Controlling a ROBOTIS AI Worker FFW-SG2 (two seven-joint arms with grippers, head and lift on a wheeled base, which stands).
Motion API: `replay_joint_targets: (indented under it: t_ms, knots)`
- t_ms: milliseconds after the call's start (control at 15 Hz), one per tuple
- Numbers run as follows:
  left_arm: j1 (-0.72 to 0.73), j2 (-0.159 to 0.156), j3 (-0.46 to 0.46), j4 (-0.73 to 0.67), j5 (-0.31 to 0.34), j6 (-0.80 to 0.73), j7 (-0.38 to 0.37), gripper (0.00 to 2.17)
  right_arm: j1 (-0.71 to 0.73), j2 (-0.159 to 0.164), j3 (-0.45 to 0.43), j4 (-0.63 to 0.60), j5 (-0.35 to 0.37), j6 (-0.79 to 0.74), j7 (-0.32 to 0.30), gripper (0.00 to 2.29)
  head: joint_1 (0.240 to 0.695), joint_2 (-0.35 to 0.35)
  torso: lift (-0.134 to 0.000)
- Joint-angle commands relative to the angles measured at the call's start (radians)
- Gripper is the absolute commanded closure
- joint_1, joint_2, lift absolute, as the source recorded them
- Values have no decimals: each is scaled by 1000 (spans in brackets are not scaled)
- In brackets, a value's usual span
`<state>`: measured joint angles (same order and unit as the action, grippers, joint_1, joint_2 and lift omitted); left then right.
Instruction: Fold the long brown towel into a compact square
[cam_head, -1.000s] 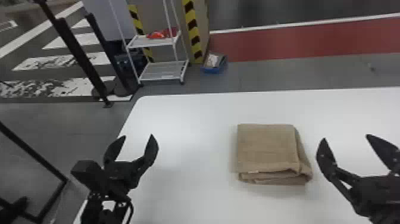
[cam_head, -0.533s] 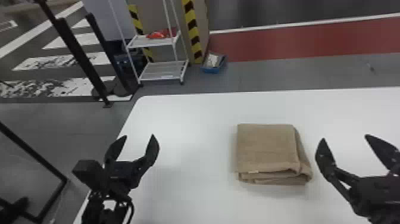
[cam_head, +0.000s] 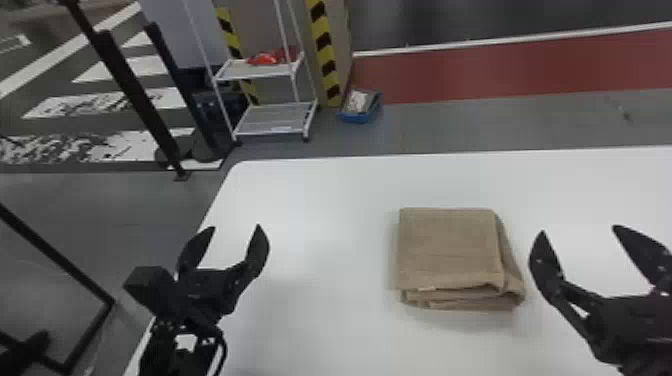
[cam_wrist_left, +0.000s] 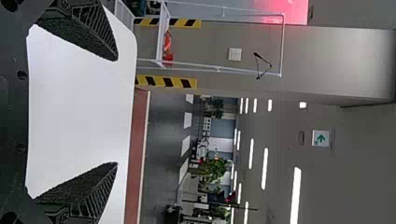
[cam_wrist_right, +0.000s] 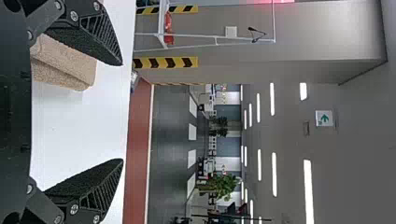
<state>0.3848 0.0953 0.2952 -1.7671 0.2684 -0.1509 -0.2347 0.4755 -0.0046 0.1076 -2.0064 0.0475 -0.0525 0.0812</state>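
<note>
Towel (cam_head: 450, 245), plain brown, lies as a thick, squarish pad on the worktop (cam_head: 325, 215), well in from its far-left corner. We see uneven stacked layers facing our side and lower layers jutting out on the right. Its back edge runs roughly along the worktop's far edge; we cannot tell a long axis. We count one towel and two grippers, the left gripper (cam_head: 236, 227) and right gripper (cam_head: 580, 230), both spread wide.

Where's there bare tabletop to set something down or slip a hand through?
The white table is bare between the left claw and the folded towel, and from the towel back to the far edge. It's tight on the towel's right, where the right claw is close.
</note>
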Motion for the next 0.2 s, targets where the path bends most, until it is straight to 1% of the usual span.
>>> replay_joint_targets:
  t_ms: [0,133]
  knots:
    - [-1,1,-1,0,0,0,0,80,2,6,0,1,0,0,0,167,695,274,-125]
    - [-1,1,-1,0,0,0,0,80,2,6,0,1,0,-3,0,167,695,273,-125]
